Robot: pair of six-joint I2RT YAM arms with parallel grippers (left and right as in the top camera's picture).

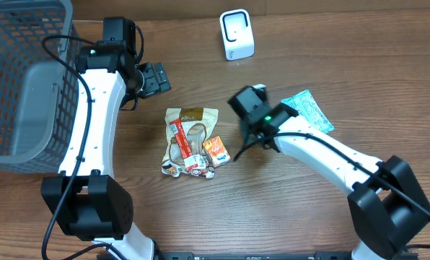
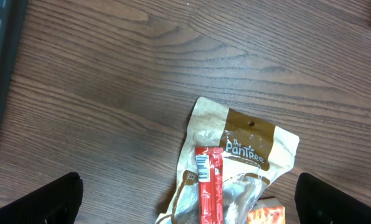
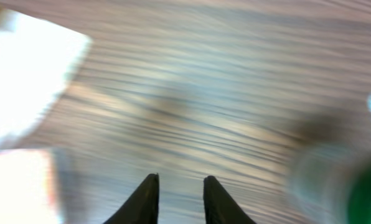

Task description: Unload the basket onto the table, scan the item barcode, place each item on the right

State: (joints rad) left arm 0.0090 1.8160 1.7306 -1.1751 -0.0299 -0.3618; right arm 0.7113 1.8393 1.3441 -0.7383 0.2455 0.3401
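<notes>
Item 1, left gripper point(image 1: 154, 79): jaws spread to their widest, empty, poised above the table point(image 1: 330, 217) beyond the top edge of the goods. Item 2, right gripper point(image 3: 179, 190): fingertips parted only narrowly, nothing between them; its wrist view was blurred. In the overhead view it hung just right of the pile. Item 3, goods for scanning: tan pouch point(image 1: 191, 130) lying flat at centre table, with a red stick packet point(image 1: 180, 141) across it, barcode point(image 2: 202, 168) facing up, and an orange packet point(image 1: 216, 149) at its lower right corner; none held. Item 4, teal packet point(image 1: 309, 110), apart, by the right arm. Item 5, white scanner point(image 1: 237, 35), at the far edge, well apart from the pile. Item 6, grey basket point(image 1: 20, 43), far left. Hazards noted: so narrow a gap would likely ride over a packet rather than straddle it. The overlapping pile could drag a neighbour along. A flat pouch might slip or present its code away from the scanner.
</notes>
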